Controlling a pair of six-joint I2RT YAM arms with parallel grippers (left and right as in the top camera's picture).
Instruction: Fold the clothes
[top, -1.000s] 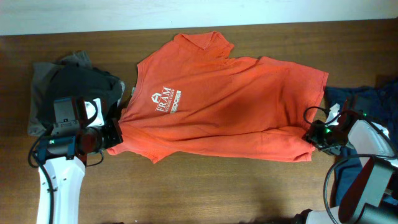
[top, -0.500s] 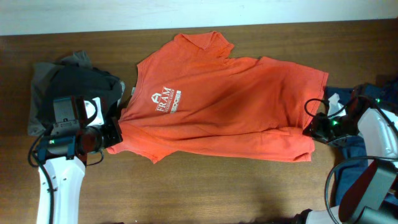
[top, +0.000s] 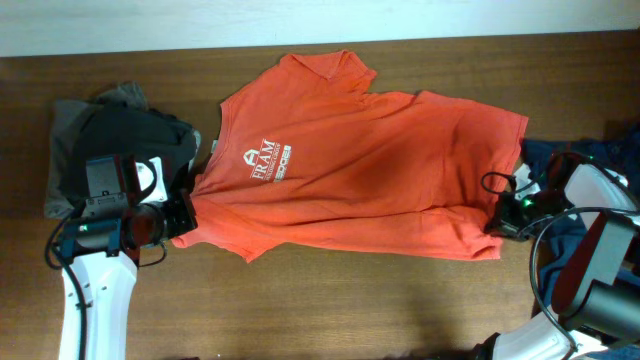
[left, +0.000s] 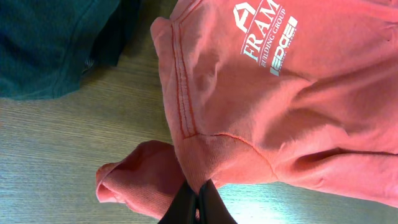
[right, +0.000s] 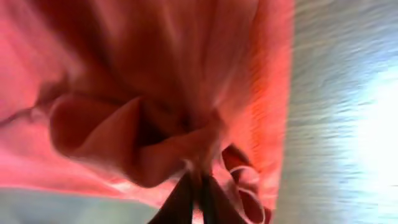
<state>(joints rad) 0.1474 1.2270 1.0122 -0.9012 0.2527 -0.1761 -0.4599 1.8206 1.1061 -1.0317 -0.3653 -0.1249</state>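
An orange T-shirt (top: 360, 165) with a white "FRAM" logo lies spread across the wooden table. My left gripper (top: 183, 222) is shut on the shirt's left sleeve edge; in the left wrist view its jaws (left: 199, 202) pinch a fold of the orange cloth (left: 261, 93). My right gripper (top: 497, 218) is shut on the shirt's lower right corner; in the right wrist view the jaws (right: 198, 190) clamp bunched orange fabric (right: 155, 93).
A pile of dark grey and black clothes (top: 110, 130) lies at the left, also seen as teal cloth in the left wrist view (left: 50, 43). Blue clothing (top: 585, 160) lies at the right edge. The wooden table (top: 350, 310) shows bare along the front.
My right gripper has shifted about at the shirt's right corner, first up and right, then back left, closing on the cloth. The left arm has not moved.
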